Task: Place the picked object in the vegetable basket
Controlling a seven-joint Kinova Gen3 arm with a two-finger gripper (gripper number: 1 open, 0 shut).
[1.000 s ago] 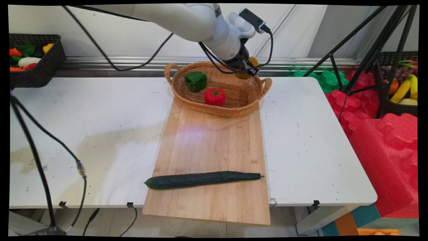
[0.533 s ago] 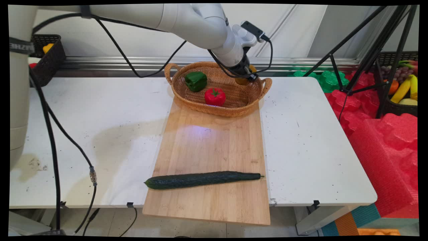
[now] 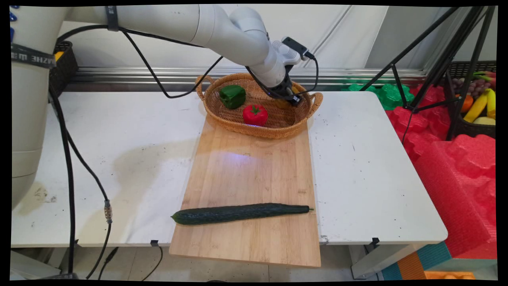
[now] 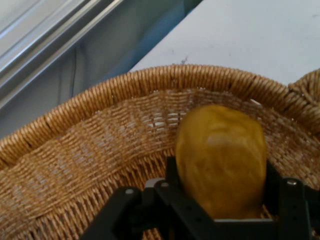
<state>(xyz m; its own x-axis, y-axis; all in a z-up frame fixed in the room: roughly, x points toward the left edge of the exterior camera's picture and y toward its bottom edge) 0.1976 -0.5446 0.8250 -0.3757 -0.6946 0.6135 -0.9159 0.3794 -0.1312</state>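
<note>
My gripper is down inside the right part of a wicker basket, shut on a yellow-brown potato. The hand view shows the potato between the black fingers, with the basket's woven wall close behind it. A green bell pepper and a red tomato lie in the basket to the left of the gripper.
The basket stands on the far end of a wooden cutting board. A long dark cucumber lies across the board's near end. A black crate sits back left; a tripod and red foam stand right.
The gripper has come down with the potato from above the basket's far right rim into the basket. The other things have not moved.
</note>
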